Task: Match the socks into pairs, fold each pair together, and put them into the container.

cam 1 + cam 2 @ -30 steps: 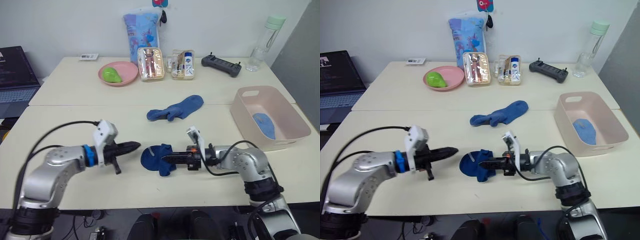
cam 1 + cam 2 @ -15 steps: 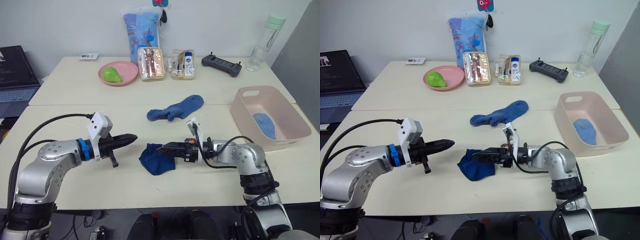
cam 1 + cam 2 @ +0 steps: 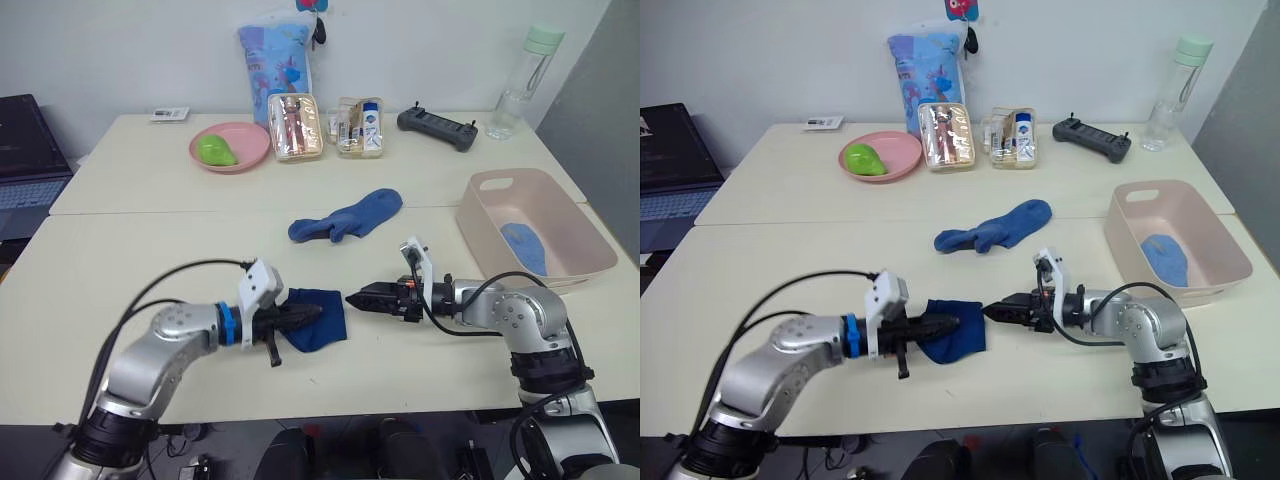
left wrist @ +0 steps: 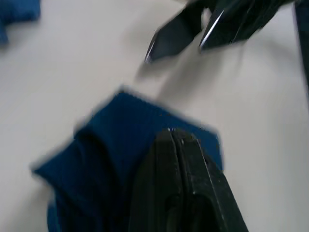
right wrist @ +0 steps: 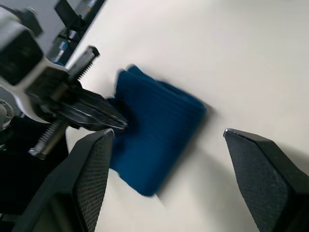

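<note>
1. In the head views, the left gripper [image 3: 312,312] lies low over the near table [image 3: 120,270], its two black fingers pressed together and resting on a folded dark blue sock bundle [image 3: 322,318] at the table's middle front.
2. The right gripper [image 3: 352,298] points at the bundle from the robot's right, its tip just beside the bundle's edge and apparently not touching it; its jaws are open.
3. A medium blue sock pair [image 3: 348,217] lies flat farther back on the table, well apart from both grippers.
4. The pale pink container [image 3: 560,275] sits at the right edge of the table, with a lighter blue sock [image 3: 521,247] lying in it.
5. Along the far side stand a pink plate [image 3: 245,156] holding a green object [image 3: 213,150], a tall blue patterned bag [image 3: 272,55], two small clear boxes [image 3: 285,126], a black controller [image 3: 437,127] and a clear bottle [image 3: 519,70]; a laptop [image 3: 22,150] sits at the far left.
6. The left wrist view shows that arm's fingers [image 4: 181,183] closed against each other on top of the dark blue fabric, with the other gripper's pointed tips beyond it over bare table.
7. The right wrist view shows that arm's own fingers [image 5: 94,169] spread wide apart, released and empty, with the bundle between and beyond them and the left gripper lying on its far side.
</note>
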Available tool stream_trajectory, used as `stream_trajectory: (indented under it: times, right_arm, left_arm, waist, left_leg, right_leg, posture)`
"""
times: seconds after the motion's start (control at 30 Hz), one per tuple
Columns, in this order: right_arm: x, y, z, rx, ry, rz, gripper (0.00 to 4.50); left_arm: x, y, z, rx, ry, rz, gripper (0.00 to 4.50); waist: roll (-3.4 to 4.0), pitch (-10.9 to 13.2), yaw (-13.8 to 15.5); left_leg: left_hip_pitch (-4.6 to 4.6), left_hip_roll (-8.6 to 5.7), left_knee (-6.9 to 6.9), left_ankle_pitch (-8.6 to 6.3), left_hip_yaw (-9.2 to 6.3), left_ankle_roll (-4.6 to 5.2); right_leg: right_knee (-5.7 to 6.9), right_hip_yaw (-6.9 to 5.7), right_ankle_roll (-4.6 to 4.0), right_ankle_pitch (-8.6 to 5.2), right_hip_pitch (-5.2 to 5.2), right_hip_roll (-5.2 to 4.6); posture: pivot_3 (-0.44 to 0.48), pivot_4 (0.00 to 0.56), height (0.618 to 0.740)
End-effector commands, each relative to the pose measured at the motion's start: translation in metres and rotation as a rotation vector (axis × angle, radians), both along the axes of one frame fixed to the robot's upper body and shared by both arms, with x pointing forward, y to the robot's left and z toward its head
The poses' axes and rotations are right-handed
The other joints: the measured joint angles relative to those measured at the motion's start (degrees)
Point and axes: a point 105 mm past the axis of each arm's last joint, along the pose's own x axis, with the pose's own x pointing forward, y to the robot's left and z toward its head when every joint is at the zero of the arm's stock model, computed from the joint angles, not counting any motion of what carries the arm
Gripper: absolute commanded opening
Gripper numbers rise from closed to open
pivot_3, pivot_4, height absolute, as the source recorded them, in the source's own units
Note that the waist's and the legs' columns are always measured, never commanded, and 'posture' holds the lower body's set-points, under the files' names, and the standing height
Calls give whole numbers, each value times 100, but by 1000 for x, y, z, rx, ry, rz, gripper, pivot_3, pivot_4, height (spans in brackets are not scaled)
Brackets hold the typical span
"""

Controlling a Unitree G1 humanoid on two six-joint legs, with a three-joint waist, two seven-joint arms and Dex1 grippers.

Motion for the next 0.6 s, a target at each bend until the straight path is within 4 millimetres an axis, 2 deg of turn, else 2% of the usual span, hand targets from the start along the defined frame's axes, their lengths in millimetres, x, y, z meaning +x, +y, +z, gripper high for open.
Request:
stream_trajectory:
  times: [0.03, 0.23, 0.47, 0.6]
  right_arm:
    - [-5, 8, 3, -2, -21, 35, 3908]
    - [-6, 17, -16, -21, 56, 40, 3908]
    - [-10, 37, -35, -36, 145, 78, 3908]
    - [-14, 64, -28, 36, 184, 129, 3908]
  left_arm:
    - [3, 14, -8, 72, -48, 25, 0]
    - [0, 21, -12, 67, -39, 45, 0]
    - [-3, 20, -10, 54, -40, 45, 0]
    - [-3, 20, -10, 52, -44, 48, 0]
  waist:
    - [-1, -1, 1]
    - [0, -1, -1]
    - [-5, -16, -23]
    - [-7, -29, -57]
  left_leg:
    - [-1, 0, 0, 0, 2, 0]
    - [4, 2, -1, 0, 3, 0]
    - [20, 6, -5, 0, 6, 0]
    - [32, 15, -15, 1, 6, 1]
  right_leg:
    - [-1, 1, 0, 0, 0, 0]
    - [-1, 2, 0, 0, 2, -1]
    - [2, 3, -10, 6, 6, 3]
    - [2, 3, -16, 10, 8, 13]
  posture:
    - [0, 150, 740]
    - [0, 150, 740]
    - [0, 150, 740]
    - [0, 150, 740]
